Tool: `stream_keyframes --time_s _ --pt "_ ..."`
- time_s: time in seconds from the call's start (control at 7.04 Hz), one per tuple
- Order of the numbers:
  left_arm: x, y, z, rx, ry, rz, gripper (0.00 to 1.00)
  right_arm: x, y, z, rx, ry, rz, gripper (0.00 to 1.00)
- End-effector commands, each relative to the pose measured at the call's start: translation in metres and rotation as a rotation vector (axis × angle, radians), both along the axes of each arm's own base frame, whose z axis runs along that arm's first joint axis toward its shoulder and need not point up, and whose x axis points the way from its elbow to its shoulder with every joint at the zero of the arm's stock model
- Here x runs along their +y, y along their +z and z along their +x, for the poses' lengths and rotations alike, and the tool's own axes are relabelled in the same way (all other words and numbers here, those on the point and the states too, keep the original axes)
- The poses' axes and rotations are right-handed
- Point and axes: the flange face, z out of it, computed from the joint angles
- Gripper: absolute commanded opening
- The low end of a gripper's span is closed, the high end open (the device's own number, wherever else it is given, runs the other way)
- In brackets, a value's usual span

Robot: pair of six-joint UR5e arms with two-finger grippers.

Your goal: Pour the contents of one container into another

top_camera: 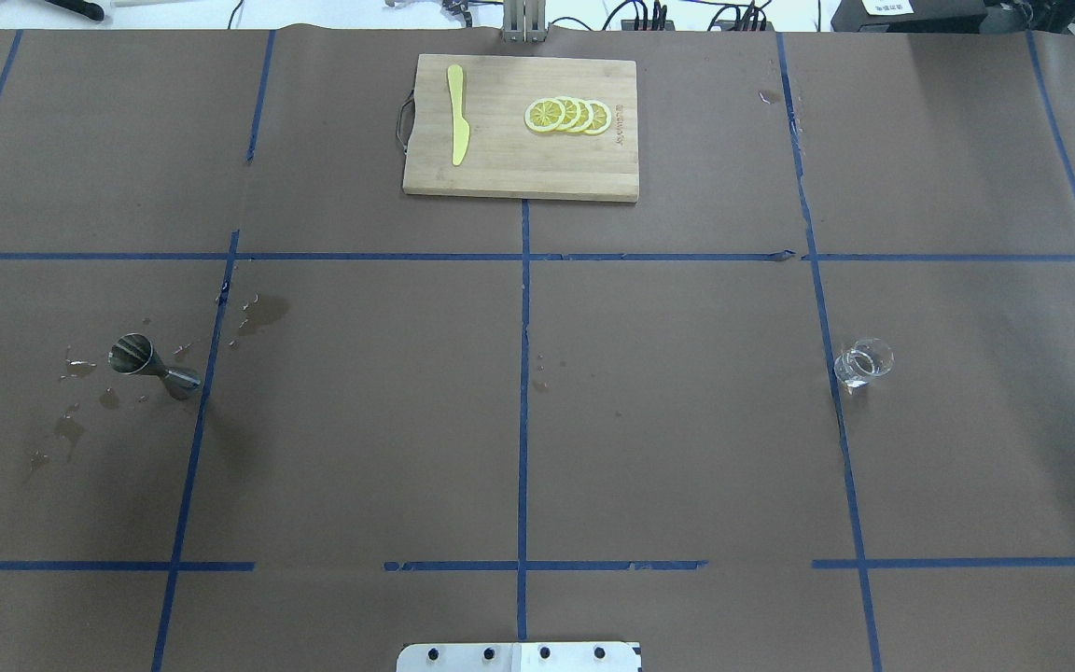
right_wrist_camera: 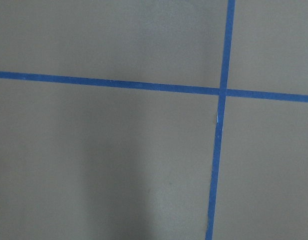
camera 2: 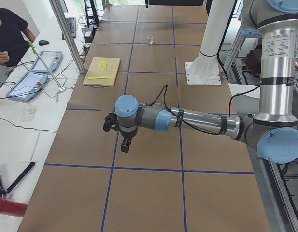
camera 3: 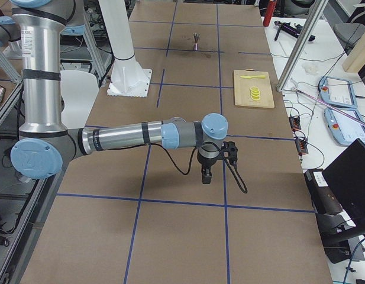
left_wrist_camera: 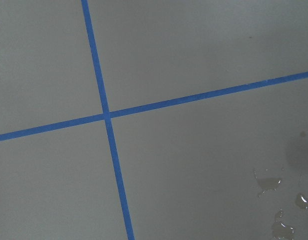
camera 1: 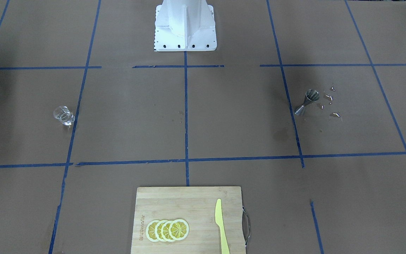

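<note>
Both arms hover over the ends of the worktop (top_camera: 668, 420). Whether the left gripper (camera 2: 124, 143) or the right gripper (camera 3: 206, 174) has its fingers spread or pressed together, I cannot tell. Farther out, the jigger (top_camera: 153, 366) stands upright at left among droplets (top_camera: 69, 427), with the glass cup (top_camera: 862, 363) well apart at right. The wet worktop could let the jigger slip or tip, and its narrow mouth invites a missed pour.

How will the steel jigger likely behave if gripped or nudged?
The steel jigger stands upright on a narrow foot, so a sideways nudge would probably tip it. Its shiny surface, with spilled droplets beside it, may be slippery.
</note>
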Motion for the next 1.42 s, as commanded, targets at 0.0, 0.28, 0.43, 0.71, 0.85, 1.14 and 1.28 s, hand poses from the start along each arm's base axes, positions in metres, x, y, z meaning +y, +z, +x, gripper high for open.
stream_keyframes --time_s 0.0,0.28,0.43,0.71,0.85,1.14,1.28 --pt "0.001 -0.003 0.002 0.026 0.005 0.001 1.0 0.003 -0.026 -0.001 -0.02 -0.001 0.046 1.0" --pt "0.001 -0.008 0.012 0.055 0.029 0.013 1.0 0.002 -0.025 -0.002 -0.026 -0.003 0.044 1.0" --pt "0.0 -0.016 0.04 0.099 0.086 0.046 1.0 0.001 -0.027 -0.002 -0.025 -0.003 0.049 1.0" --pt "0.002 -0.051 0.088 0.175 -0.005 0.055 1.0 -0.001 -0.027 -0.002 -0.025 -0.004 0.049 1.0" --pt "0.004 -0.07 0.119 0.172 -0.103 0.057 1.0 0.004 -0.02 -0.001 -0.024 -0.002 0.035 1.0" --pt "0.044 -0.109 0.176 0.13 -0.184 0.091 1.0 0.005 -0.022 -0.001 -0.024 -0.002 0.039 1.0" --pt "0.073 -0.128 0.186 0.112 -0.224 0.11 1.0 0.007 -0.02 0.0 -0.024 -0.002 0.033 1.0"
